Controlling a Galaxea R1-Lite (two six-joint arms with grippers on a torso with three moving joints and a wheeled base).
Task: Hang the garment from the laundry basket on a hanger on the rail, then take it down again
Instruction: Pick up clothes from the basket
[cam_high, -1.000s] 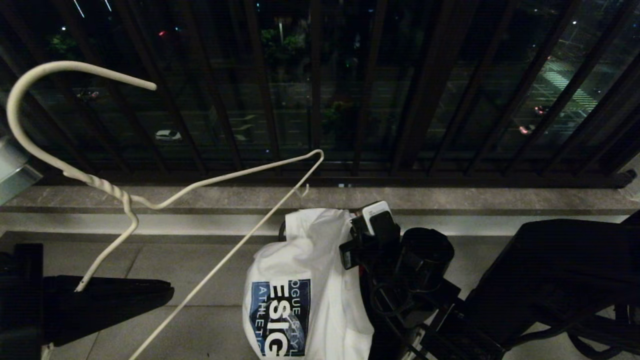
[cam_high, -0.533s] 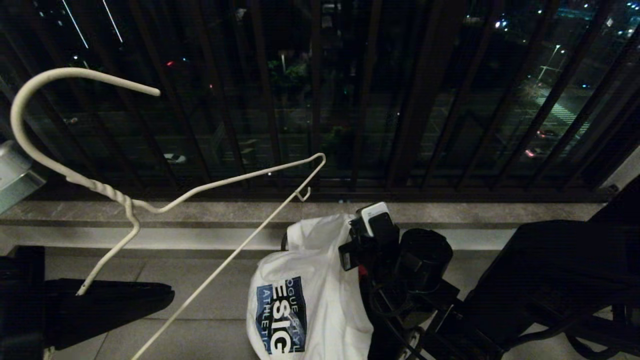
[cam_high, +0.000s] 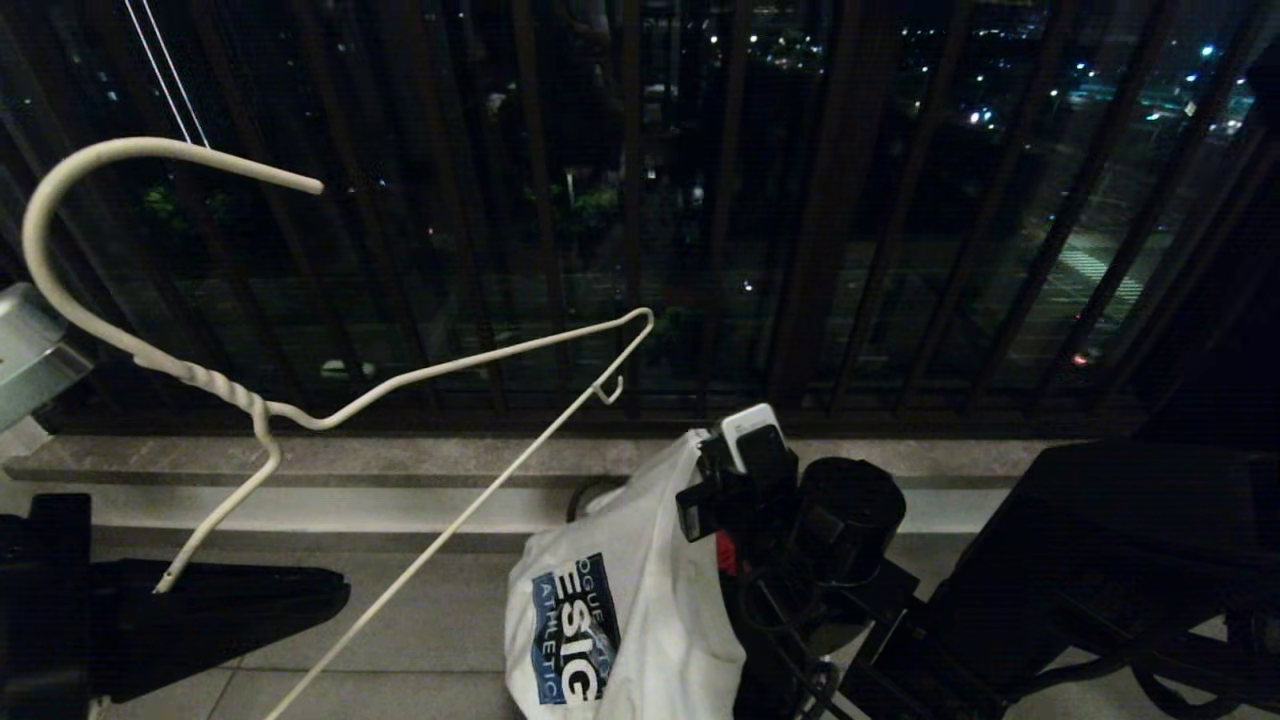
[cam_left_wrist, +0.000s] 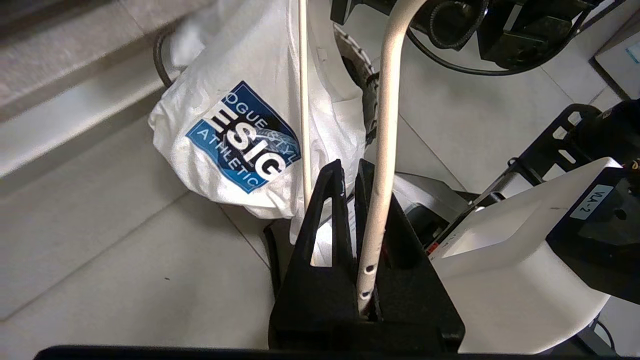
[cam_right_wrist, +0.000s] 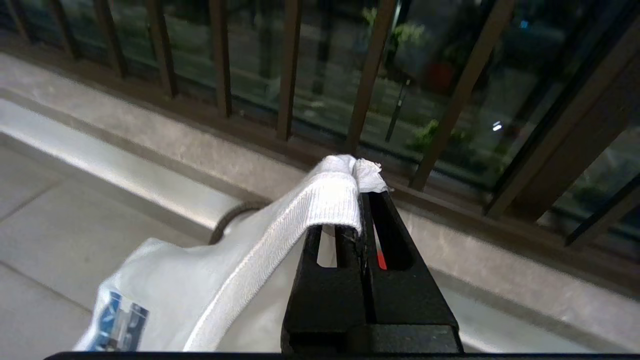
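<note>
In the head view, the hanger (cam_high: 300, 415) is seen held up on the robot's left, its big hook curving toward the dark balustrade (cam_high: 830, 200) and its long lower wire running down toward the floor. It is thin wire, judged light and springy, so it is likely to twist if taken far from the neck. The garment (cam_high: 620, 590) hangs in a bunch near the middle, blue chest graphic facing the camera, lifted by the right pincer (cam_high: 715, 510), whose tips are hidden behind cloth and arm. The rail is not seen in any view, and only a dark curved edge behind the cloth may belong to the laundry basket.

In the left wrist view, the left pincer (cam_left_wrist: 348, 172) is clenched on one wire of the hanger, which runs between the jaws; a thinner wire passes just beside them. The grip is judged firm, though a smooth coated wire can pivot in it.

In the right wrist view, the right pincer (cam_right_wrist: 361, 200) is clenched on the garment's ribbed collar band, which is folded over the tips. The cloth is soft and limp and is judged light; the doubled collar is the sturdiest place to be gripped, and the neck opening is best kept taut for the hanger's arm to be threaded through.
</note>
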